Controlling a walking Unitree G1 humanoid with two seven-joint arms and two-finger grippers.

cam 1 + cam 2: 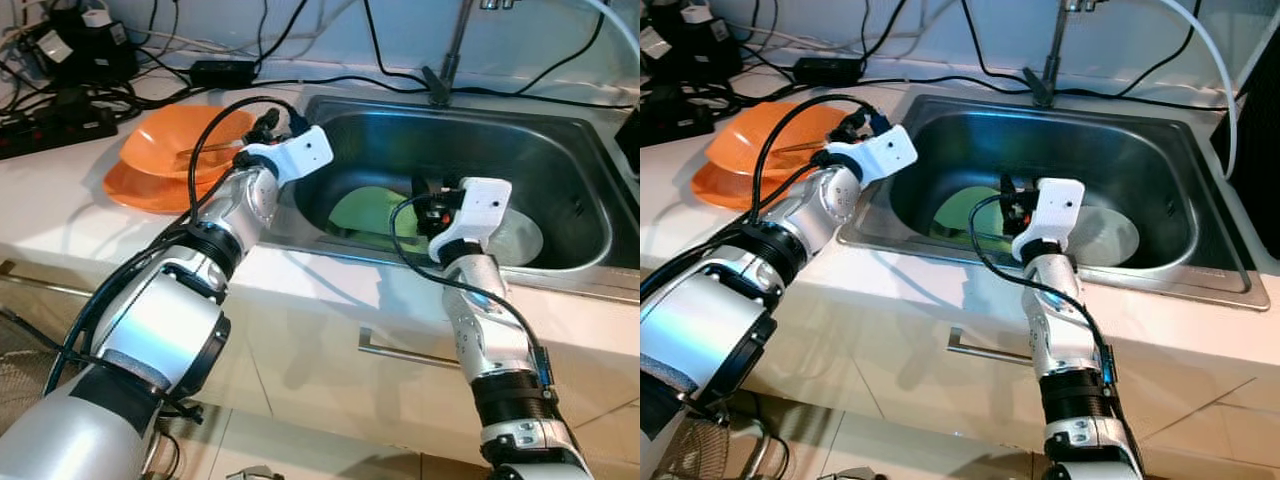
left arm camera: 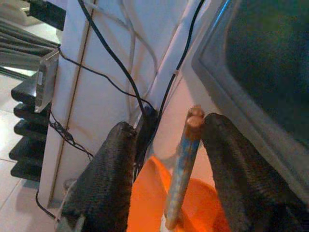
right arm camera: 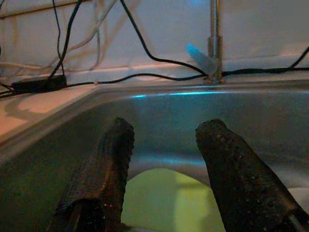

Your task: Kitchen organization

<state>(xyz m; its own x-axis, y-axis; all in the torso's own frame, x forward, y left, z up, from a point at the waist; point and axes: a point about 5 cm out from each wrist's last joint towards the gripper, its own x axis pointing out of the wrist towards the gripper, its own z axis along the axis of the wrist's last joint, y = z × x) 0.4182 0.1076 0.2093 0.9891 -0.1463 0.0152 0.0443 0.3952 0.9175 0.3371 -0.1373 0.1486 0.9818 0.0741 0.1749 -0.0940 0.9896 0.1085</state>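
Note:
Two stacked orange bowls [image 1: 165,150] sit on the white counter left of the steel sink [image 1: 560,170]. A thin stick-like utensil [image 2: 182,174], bluish with a wooden tip, lies in the top bowl. My left gripper [image 2: 164,123] hovers over the bowl's rim with its fingers apart; the stick stands between them, against one finger. A green plate [image 1: 365,212] lies on the sink bottom. My right gripper [image 3: 164,130] is open over the sink, well above that plate, holding nothing.
A pale round plate [image 1: 522,240] lies beside the green one in the sink. The faucet [image 1: 445,70] rises behind the basin. Black cables, a power strip [image 1: 50,125] and adapters crowd the counter's back left. A drawer handle [image 1: 410,350] is below.

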